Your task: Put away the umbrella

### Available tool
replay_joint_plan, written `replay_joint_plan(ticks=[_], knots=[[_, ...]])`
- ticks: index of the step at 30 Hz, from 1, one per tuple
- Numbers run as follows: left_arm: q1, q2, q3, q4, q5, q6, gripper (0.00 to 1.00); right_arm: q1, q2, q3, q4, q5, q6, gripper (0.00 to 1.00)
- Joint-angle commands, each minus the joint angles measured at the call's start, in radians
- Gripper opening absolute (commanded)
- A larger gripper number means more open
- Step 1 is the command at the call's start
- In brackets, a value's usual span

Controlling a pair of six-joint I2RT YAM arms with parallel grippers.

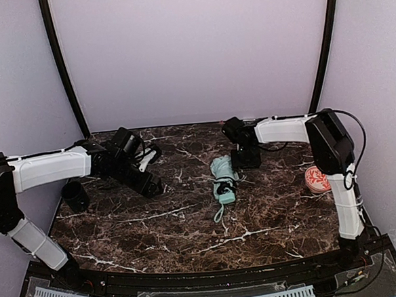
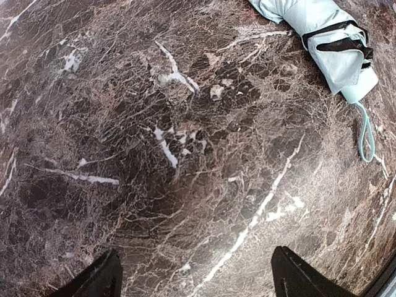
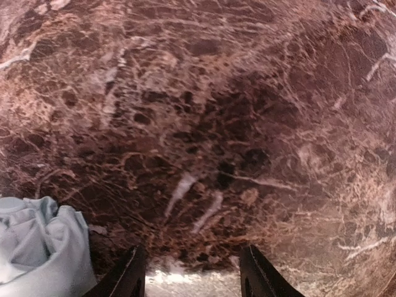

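Brown marble tabletop (image 1: 156, 226) carries the folded mint umbrella (image 1: 222, 179) at its middle, light, soft and probably slippery, best pinched around the strapped bundle, while left gripper (image 2: 195, 281) gapes wide and right gripper (image 3: 195, 275) stands part-open, both empty.

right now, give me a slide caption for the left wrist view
Left gripper open above the marble table, the folded mint umbrella lying at upper right, strap trailing.
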Motion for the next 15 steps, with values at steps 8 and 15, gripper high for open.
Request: replay_joint_plan(ticks=[8,15], knots=[[0.045,0.026,0.001,-0.013,-0.013,0.01,0.86,0.002,-0.065,-0.025,0.034,-0.005,0.008,0.53],[0.056,-0.064,-0.049,0.104,-0.123,0.014,0.88,-0.125,-0.41,-0.208,0.236,0.021,-0.181,0.86]])
